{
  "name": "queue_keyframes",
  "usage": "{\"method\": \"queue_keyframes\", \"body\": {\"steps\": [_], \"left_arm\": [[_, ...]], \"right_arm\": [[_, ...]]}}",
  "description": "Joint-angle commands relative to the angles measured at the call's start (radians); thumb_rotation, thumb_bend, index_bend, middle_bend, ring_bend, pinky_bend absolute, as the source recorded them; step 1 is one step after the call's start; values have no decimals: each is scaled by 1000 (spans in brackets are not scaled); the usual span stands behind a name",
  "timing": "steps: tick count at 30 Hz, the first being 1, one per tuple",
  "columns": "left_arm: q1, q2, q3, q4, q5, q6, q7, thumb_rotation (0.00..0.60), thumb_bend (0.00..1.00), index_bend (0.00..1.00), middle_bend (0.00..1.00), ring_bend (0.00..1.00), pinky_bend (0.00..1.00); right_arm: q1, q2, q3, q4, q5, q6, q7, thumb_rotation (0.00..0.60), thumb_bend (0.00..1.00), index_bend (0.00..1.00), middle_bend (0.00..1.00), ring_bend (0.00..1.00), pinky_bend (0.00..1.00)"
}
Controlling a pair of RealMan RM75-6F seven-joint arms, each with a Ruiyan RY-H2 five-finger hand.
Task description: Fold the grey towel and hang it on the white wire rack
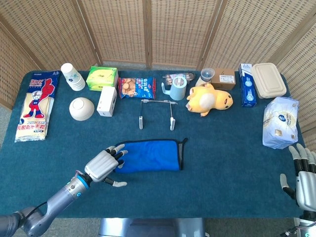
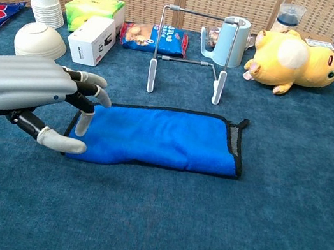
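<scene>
Fingers of the left hand are spread wide and hold nothing, hovering over the left end of the towel, thumb low beside its near corner. The right hand sits open at the desk's far right edge, close to the white-and-blue package.

To grasp well, I judge the fingers should come down on the left hem and pinch both layers with the thumb underneath, so the fold lifts as one piece.

The towel shows blue, lying flat near the desk's front, just in front of the rack. Its long axis runs left to right, with the loop end pointing right and the rounded end under the left hand.
</scene>
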Motion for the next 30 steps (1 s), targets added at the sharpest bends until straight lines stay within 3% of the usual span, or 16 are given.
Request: {"method": "queue_keyframes", "body": {"steps": [1,19,30], "left_arm": [[1,-8,2,10,-2,2,3,3,199,472,130,0,153],[4,-51,24,82,5,1,20,0,199,470,38,0,125],[26,-3,49,55,-5,14,50,0,200,567,61,0,127]], "right_arm": [[-1,-1,1,2,2,1,1,600,393,69,48,0,0],[0,-5,5,-1,11,2,-5,600,395,69,51,0,0],[-1,-9,5,-5,6,6,-6,600,396,67,51,0,0]]}}
